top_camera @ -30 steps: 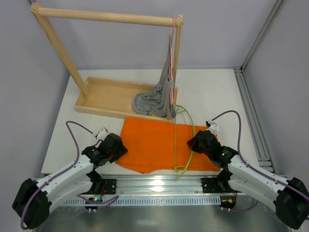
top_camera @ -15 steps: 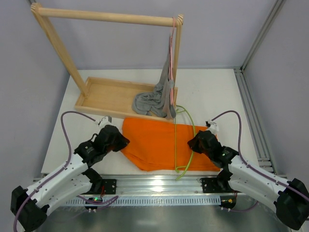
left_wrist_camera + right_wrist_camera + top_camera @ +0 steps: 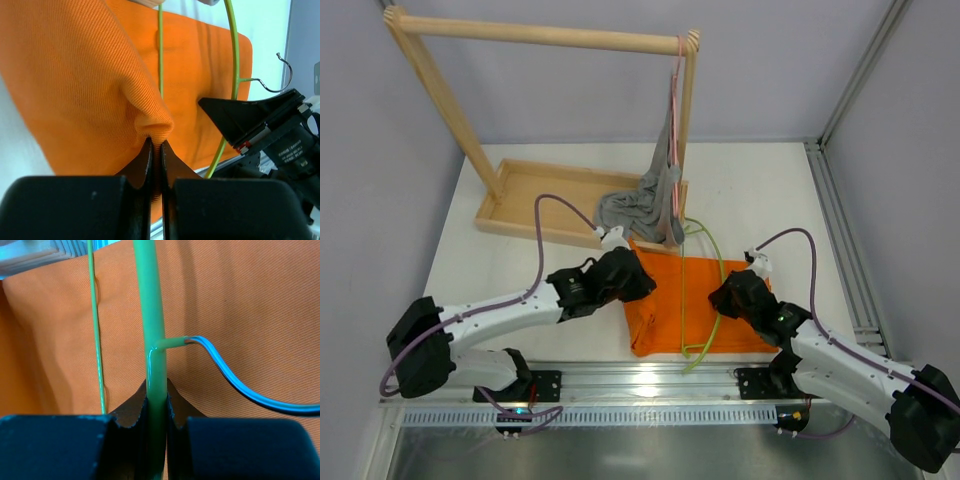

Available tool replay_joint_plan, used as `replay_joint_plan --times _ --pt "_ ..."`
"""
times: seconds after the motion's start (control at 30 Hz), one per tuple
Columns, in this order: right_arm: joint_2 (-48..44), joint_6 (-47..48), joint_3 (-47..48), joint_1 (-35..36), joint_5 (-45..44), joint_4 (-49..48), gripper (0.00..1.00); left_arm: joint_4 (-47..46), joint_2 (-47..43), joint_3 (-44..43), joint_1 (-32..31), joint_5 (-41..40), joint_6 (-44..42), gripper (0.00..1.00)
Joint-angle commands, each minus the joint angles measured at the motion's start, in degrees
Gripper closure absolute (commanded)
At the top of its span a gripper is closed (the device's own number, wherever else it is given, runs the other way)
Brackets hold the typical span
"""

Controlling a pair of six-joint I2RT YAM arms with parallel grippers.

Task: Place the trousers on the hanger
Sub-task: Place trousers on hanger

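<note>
The orange trousers (image 3: 665, 310) lie on the white table near its front edge, their left part folded over toward the right. My left gripper (image 3: 638, 285) is shut on a pinched fold of the trousers (image 3: 85, 75), lifted just left of the hanger's thin bar. The lime-green hanger (image 3: 682, 290) lies across the cloth. My right gripper (image 3: 720, 295) is shut on the hanger's thick green arm (image 3: 150, 305), right below where the metal hook (image 3: 235, 380) branches off. In the left wrist view the left gripper (image 3: 155, 142) faces the hanger (image 3: 235, 55), with the right gripper's fingers (image 3: 240, 117) beyond it.
A wooden rack (image 3: 550, 40) with a tray base (image 3: 535, 200) stands behind the trousers. A grey garment (image 3: 640, 210) hangs from a pink hanger (image 3: 674, 90) at its right post. A metal rail (image 3: 640, 385) runs along the near edge and an aluminium frame (image 3: 835, 230) along the right.
My left gripper shut on the trousers' left edge and carried it to the right, folding the cloth over toward the hanger. The right arm and the hanger stayed put.
</note>
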State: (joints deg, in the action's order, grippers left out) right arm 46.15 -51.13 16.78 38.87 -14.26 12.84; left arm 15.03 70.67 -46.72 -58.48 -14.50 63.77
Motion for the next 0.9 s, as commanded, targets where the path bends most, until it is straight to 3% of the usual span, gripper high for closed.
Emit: replay_joint_plan --times 0.0,0.13,0.47,0.53,0.63,0.67,0.7,0.77,0.87 --pt "-0.10 0.69 0.72 0.41 1.87 -4.84 0.96 -9.21 5.33 -5.74 -3.12 -1.32 4.26 1.00" --pt "-0.45 -0.02 0.54 0.41 2.48 -5.20 0.96 -12.73 12.98 -9.61 -4.98 -1.76 6.27 1.00" --pt "-1.42 -0.55 -0.51 0.41 2.75 -5.63 0.96 -25.82 21.43 -10.06 -6.12 -2.02 11.64 1.00" --pt "-1.42 -0.55 -0.52 0.33 2.92 -5.63 0.96 -26.62 21.70 -10.15 -6.12 -1.85 11.56 0.94" --pt "-1.33 -0.46 -0.43 0.41 3.10 -5.72 0.96 -25.75 20.91 -10.15 -6.12 -0.88 9.37 0.76" --pt "-1.41 -0.54 -0.34 0.33 3.10 -5.63 0.96 -25.05 20.47 -10.15 -6.12 -0.36 8.57 0.63" --pt "-1.33 -0.55 -0.34 0.33 3.10 -5.63 0.96 -24.35 19.77 -10.06 -6.12 1.82 5.52 0.59" --pt "-1.42 -0.46 -0.43 0.33 3.19 -5.55 0.96 -23.65 19.42 -10.06 -6.12 4.47 3.13 0.53" --pt "-1.85 -0.63 -0.69 0.41 2.92 -5.37 0.96 -22.41 18.80 -9.27 -6.30 7.99 1.45 0.53"
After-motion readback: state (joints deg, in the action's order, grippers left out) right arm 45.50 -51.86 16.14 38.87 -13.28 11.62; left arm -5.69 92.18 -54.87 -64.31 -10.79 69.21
